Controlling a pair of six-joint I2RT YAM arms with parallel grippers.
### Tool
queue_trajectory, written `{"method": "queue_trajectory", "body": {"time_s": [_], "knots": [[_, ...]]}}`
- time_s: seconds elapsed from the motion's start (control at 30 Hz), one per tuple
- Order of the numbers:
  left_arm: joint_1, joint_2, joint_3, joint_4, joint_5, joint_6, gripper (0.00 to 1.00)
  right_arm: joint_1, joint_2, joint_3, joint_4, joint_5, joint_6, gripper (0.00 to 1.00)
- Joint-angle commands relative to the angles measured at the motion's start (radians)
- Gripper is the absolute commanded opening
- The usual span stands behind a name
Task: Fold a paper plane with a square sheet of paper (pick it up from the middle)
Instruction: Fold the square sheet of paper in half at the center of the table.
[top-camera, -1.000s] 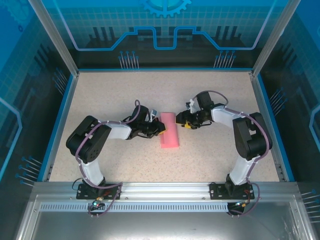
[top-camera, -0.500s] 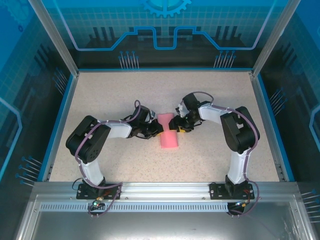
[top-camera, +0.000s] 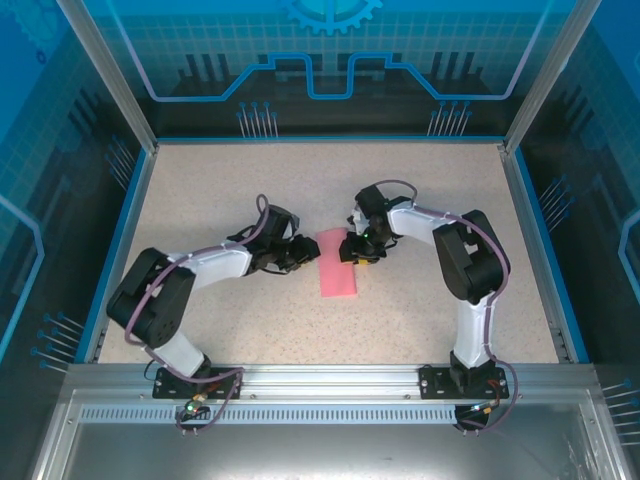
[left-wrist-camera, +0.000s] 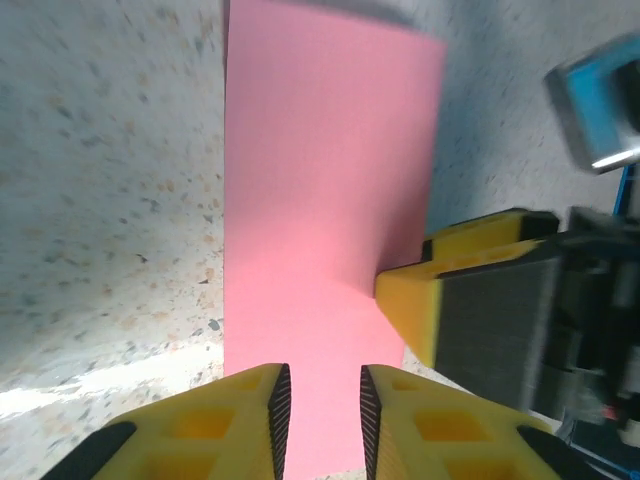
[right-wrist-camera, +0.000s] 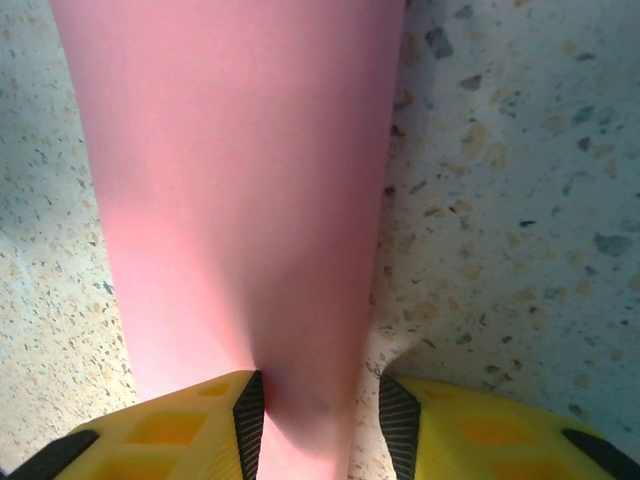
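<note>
The square sheet of paper (top-camera: 338, 263) is pink and lies on the table folded into a long narrow rectangle. The paper plane is out of view. My left gripper (top-camera: 303, 252) sits at the strip's left edge, open a little; the left wrist view shows the flat paper (left-wrist-camera: 320, 180) through the gap of the left gripper (left-wrist-camera: 323, 400). My right gripper (top-camera: 357, 252) is at the strip's upper right edge. In the right wrist view the right gripper (right-wrist-camera: 320, 415) stands open astride the paper's edge (right-wrist-camera: 240, 180), the left pad touching paper, bare table before the right pad. One right finger (left-wrist-camera: 410, 300) rests on the paper.
Speckled beige tabletop (top-camera: 240, 190) with a blue rim (top-camera: 122, 240) and aluminium frame posts at the sides. Both arms meet low over the middle, their grippers a paper's width apart. A metal rail (top-camera: 330, 380) runs along the near edge.
The left gripper went from shut to slightly open and pulled back a little left. The right gripper moved left onto the paper's right edge and its jaws narrowed.
</note>
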Motion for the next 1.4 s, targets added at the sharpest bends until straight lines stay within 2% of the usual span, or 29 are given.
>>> {"method": "queue_trajectory", "body": {"time_s": [0.0, 0.07, 0.2, 0.4, 0.63, 0.9, 1.37], "knots": [[0.037, -0.072, 0.029, -0.149, -0.112, 0.041, 0.31, 0.033, 0.095, -0.022, -0.006, 0.075, -0.003, 0.41], [0.061, -0.096, 0.026, -0.179, -0.135, 0.042, 0.33, 0.033, 0.098, -0.02, -0.012, 0.089, -0.003, 0.4], [0.094, -0.125, 0.013, -0.202, -0.15, 0.038, 0.42, 0.033, 0.107, -0.017, -0.022, 0.102, -0.003, 0.39], [0.104, -0.125, 0.01, -0.207, -0.151, 0.038, 0.51, 0.031, 0.123, -0.011, -0.034, 0.119, 0.001, 0.38], [0.104, -0.095, -0.011, -0.161, -0.132, -0.008, 0.52, 0.03, 0.154, -0.013, -0.038, 0.137, 0.033, 0.36], [0.1, -0.06, -0.01, -0.133, -0.118, -0.025, 0.6, 0.028, 0.177, -0.013, -0.048, 0.151, 0.03, 0.35], [0.088, -0.034, 0.01, -0.154, -0.121, 0.01, 0.62, 0.03, 0.202, 0.011, -0.087, 0.179, -0.065, 0.36]]}}
